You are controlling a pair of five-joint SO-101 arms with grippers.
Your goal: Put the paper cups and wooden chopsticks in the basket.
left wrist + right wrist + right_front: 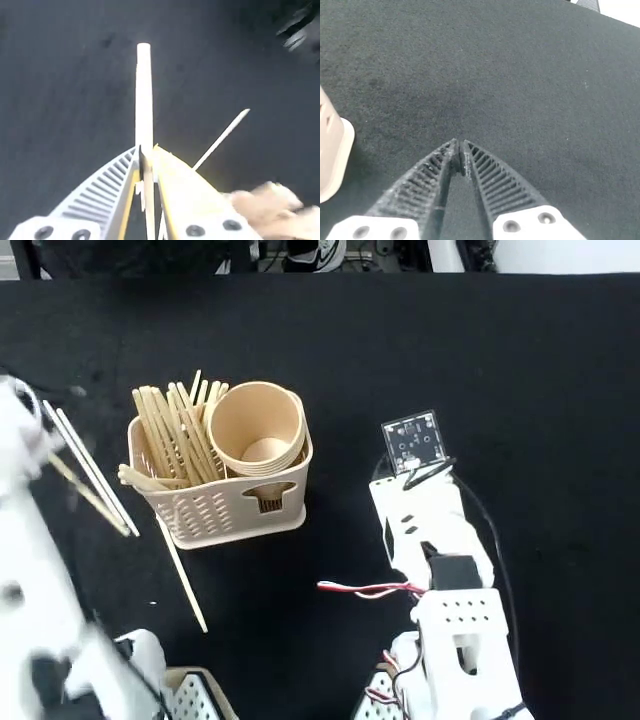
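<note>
The left gripper [146, 152] clamps a wooden chopstick [143, 90]; the right gripper [458, 147], pinched empty, has bare black table [520, 75] ahead, basket [332, 155] edge beside.

Your left arm [30, 580] sits at the high view's left edge, its gripper [145, 150] clamped on a chopstick [143, 90], jaws nearly together. Your right arm [440, 570] stretches straight ahead from its base, wrist camera board [415, 440] facing up, its gripper [459, 148] closed, ribbed fingertips [450, 150] touching

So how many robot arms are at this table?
2. The left arm is left of the basket, and the right arm is right of it.
</note>
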